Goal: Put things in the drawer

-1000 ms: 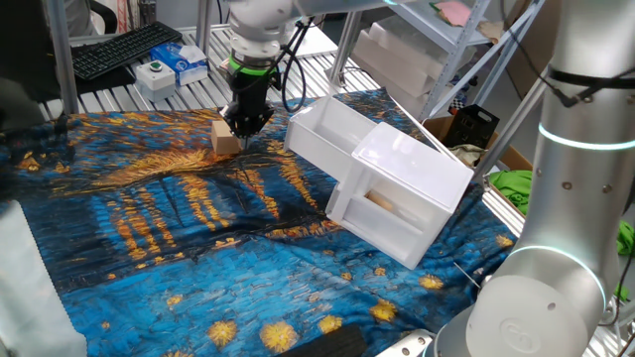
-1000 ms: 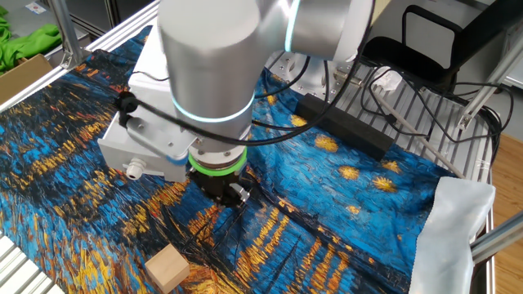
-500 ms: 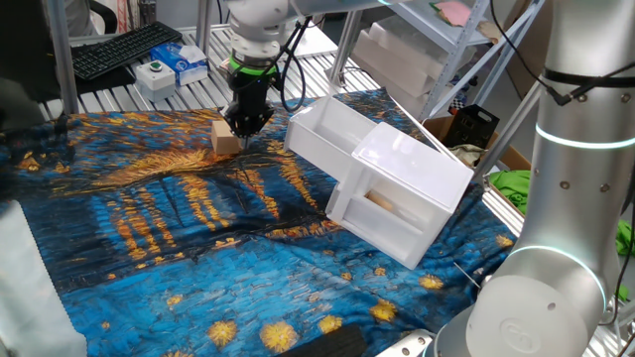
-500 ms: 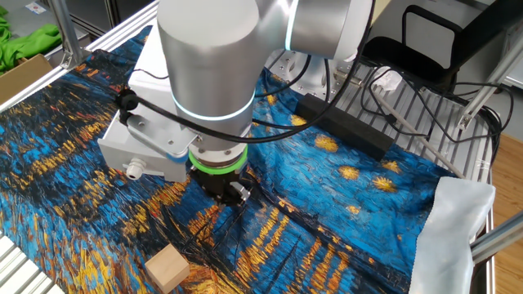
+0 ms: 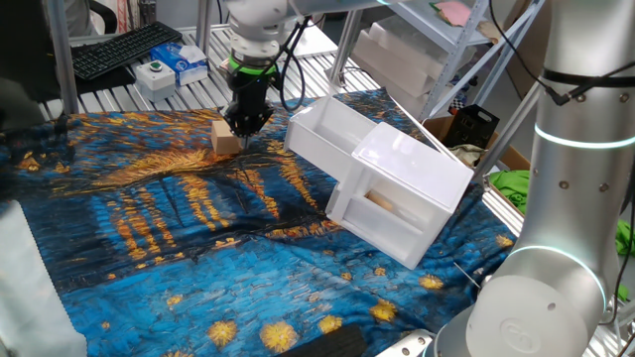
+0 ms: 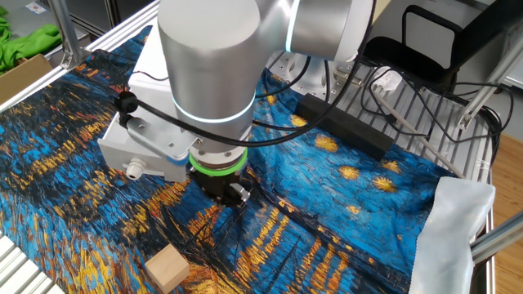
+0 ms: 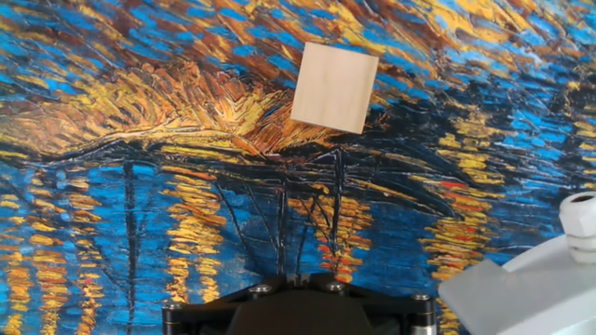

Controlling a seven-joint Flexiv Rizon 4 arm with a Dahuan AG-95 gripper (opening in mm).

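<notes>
A: Where's the wooden block (image 5: 226, 137)?

B: It sits on the painted blue-and-orange cloth (image 5: 179, 238), near the far edge of the table, just beside the gripper (image 5: 245, 125) and free of it. In the hand view it lies flat ahead of the fingers.

A: And the jaws?

B: Pressed fully together, holding nothing, pointing straight down above the cloth.

A: The drawer (image 5: 332, 131)?

B: The upper white tray is pulled out of the white plastic cabinet (image 5: 397, 193), apart from the block.
</notes>
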